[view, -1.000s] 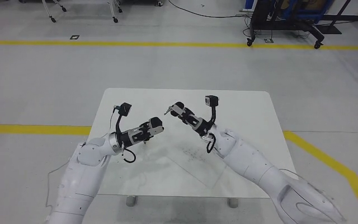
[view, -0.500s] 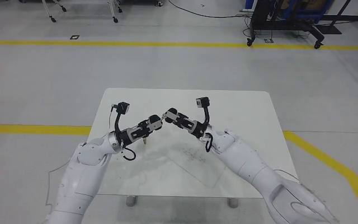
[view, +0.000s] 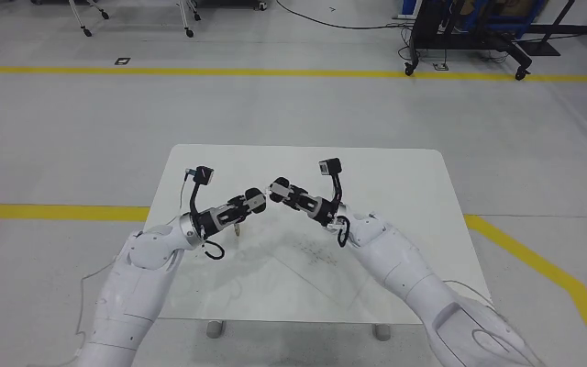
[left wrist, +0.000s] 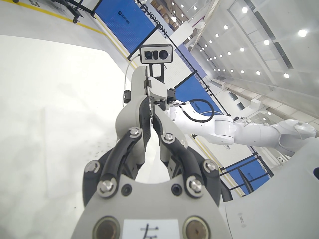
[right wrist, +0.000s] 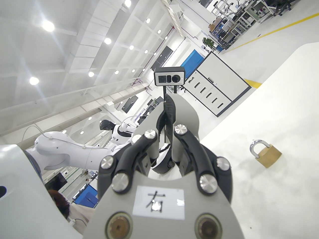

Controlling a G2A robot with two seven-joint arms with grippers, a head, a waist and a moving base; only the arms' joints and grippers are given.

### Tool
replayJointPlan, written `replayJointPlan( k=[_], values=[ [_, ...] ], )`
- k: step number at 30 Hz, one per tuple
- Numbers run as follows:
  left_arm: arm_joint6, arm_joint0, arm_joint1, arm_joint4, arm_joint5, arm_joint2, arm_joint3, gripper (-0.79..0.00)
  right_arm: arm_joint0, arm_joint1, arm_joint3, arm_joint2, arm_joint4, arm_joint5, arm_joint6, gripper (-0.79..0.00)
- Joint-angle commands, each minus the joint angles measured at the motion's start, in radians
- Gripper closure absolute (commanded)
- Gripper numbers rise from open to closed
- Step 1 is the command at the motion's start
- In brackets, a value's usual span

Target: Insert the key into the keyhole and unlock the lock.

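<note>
Left gripper (left wrist: 151, 116): fingers narrow, pinched on one end of the key (left wrist: 148, 95), raised above the padlock (right wrist: 265, 154).
Right gripper (right wrist: 165, 110): narrow too, tip to tip with the left, clamped on the key.
Key: thin metal, held well apart from the padlock.
Padlock: brass, lay on the white table (right wrist: 286, 100).

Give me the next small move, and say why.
Probably open the right gripper so the left gripper holds the key alone: both meet tip to tip on it above the table, and the padlock lies untouched, needing a free gripper.
</note>
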Motion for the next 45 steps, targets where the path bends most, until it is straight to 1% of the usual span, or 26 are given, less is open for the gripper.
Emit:
replayJointPlan(
  k=[1,9,10,11,15,17,22,25,26,28,29,31,33,34,35,36,37,40,41,42,45],
  values=[
    [0.006,0.000,0.001,0.006,0.001,0.002,-0.001,0.000,-0.005,-0.005,0.001,0.014,-0.018,0.000,0.005,0.000],
    [0.013,-0.001,0.007,-0.007,-0.002,0.000,0.003,0.000,-0.029,-0.019,-0.005,0.067,-0.119,0.000,-0.001,0.000],
    [0.011,-0.001,0.008,-0.011,-0.003,0.001,0.004,0.000,-0.031,-0.020,-0.005,0.071,-0.134,0.000,-0.006,-0.366],
    [0.009,-0.001,0.009,-0.014,-0.004,0.000,0.005,0.000,-0.034,-0.022,-0.007,0.075,-0.147,0.000,-0.012,-0.785],
    [0.000,-0.001,0.016,-0.052,-0.024,-0.022,0.012,0.000,-0.038,-0.023,-0.013,0.079,-0.160,0.000,-0.021,-0.785],
    [-0.025,0.003,0.021,-0.082,-0.030,-0.039,0.019,0.000,-0.038,-0.023,-0.013,0.079,-0.160,0.000,-0.021,-0.785],
    [-0.025,0.003,0.021,-0.082,-0.030,-0.039,0.019,0.000,-0.038,-0.023,-0.013,0.079,-0.160,0.000,-0.021,-0.785],
    [-0.019,0.006,0.025,-0.017,0.009,-0.037,-0.006,0.000,-0.038,-0.023,-0.012,0.081,-0.166,0.006,-0.025,-0.785],
    [-0.022,0.006,0.026,-0.007,0.022,-0.037,-0.013,0.000,-0.031,-0.017,-0.008,0.091,-0.213,0.027,-0.041,-0.785],
    [-0.060,0.000,0.032,0.038,0.050,-0.036,-0.017,0.000,-0.010,-0.002,0.004,0.088,-0.366,0.110,-0.008,-0.785],
    [-0.071,-0.007,0.035,0.071,0.068,-0.037,-0.017,0.000,-0.004,0.006,-0.003,0.096,-0.425,0.136,-0.015,-0.785],
    [-0.120,-0.022,0.040,0.138,0.111,-0.021,-0.025,0.000,-0.018,0.023,-0.026,0.118,-0.499,0.165,-0.026,-0.785],
    [-0.151,-0.037,0.040,0.154,0.133,0.001,-0.028,0.000,-0.038,0.043,-0.058,0.148,-0.531,0.185,-0.016,-0.785],
    [-0.166,-0.045,0.040,0.162,0.138,0.012,-0.027,0.000,-0.052,0.051,-0.080,0.161,-0.529,0.187,0.002,-0.662],
    [-0.175,-0.052,0.040,0.165,0.141,0.023,-0.026,0.000,-0.066,0.060,-0.104,0.174,-0.520,0.188,0.022,-0.502],
    [-0.182,-0.056,0.039,0.165,0.143,0.031,-0.025,0.000,-0.076,0.064,-0.121,0.180,-0.507,0.186,0.041,-0.456],
    [-0.192,-0.065,0.038,0.157,0.146,0.045,-0.020,0.000,-0.093,0.072,-0.150,0.189,-0.476,0.183,0.089,-0.369],
    [-0.209,-0.082,0.036,0.124,0.151,0.065,0.000,0.000,-0.118,0.083,-0.200,0.194,-0.398,0.201,0.189,-0.311],
    [-0.217,-0.087,0.036,0.111,0.155,0.072,0.007,0.000,-0.123,0.085,-0.207,0.194,-0.368,0.205,0.211,-0.308],
    [-0.231,-0.092,0.035,0.093,0.154,0.079,0.012,0.000,-0.124,0.086,-0.211,0.195,-0.345,0.209,0.226,-0.311],
    [-0.245,-0.107,0.036,0.068,0.146,0.086,0.032,0.000,-0.121,0.087,-0.207,0.189,-0.307,0.214,0.260,-0.271]
  ],
)
